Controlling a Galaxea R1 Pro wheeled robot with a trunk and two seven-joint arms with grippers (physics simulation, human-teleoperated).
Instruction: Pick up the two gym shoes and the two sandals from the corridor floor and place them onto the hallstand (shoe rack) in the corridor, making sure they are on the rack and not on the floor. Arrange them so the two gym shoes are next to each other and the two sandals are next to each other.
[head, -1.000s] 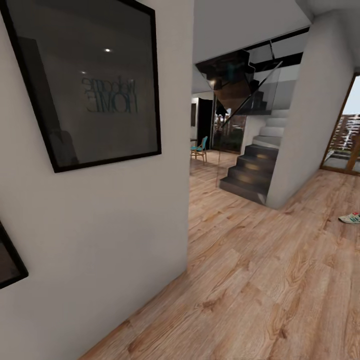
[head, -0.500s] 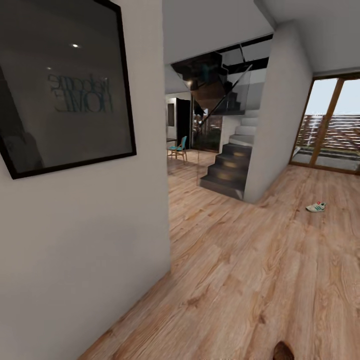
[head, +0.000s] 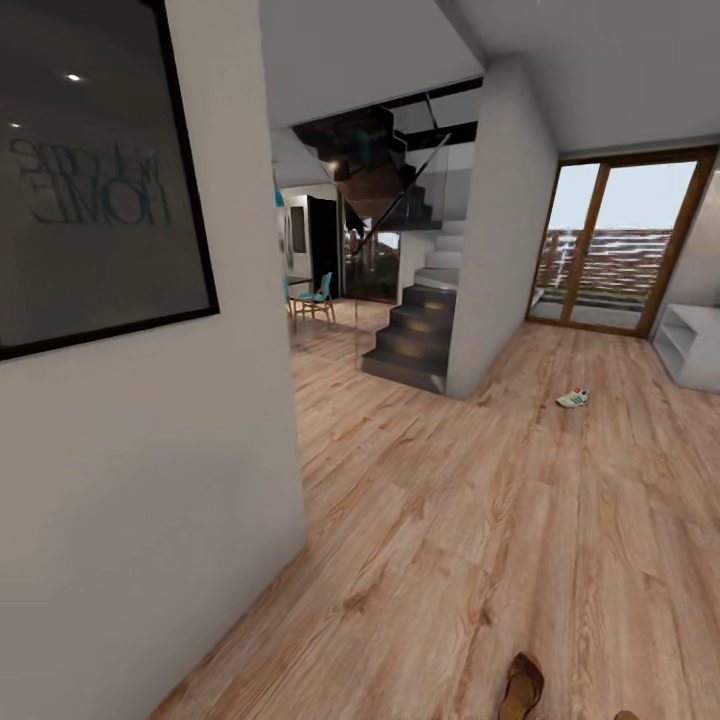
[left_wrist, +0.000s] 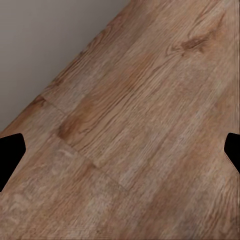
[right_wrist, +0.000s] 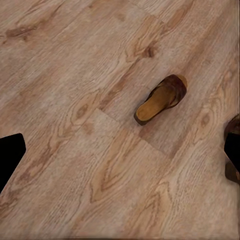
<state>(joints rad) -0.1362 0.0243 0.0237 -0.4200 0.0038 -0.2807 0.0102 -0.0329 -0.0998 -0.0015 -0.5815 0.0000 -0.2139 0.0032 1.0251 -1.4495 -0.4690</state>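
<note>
Our head camera swings right since earlier. Ahead of our wide-open, empty right end effector (right_wrist: 120, 155) lies a light, floppy dark brown leather sandal (right_wrist: 161, 99); we judge its strap the best grip.

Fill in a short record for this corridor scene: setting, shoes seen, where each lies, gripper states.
setting: corridor floor of wood planks, stairs ahead
gym shoe: on the floor, far off, near the glass doors
sandal: on the floor, close to the robot
second sandal: partly seen, beside the first
left gripper: open
right gripper: open
</note>
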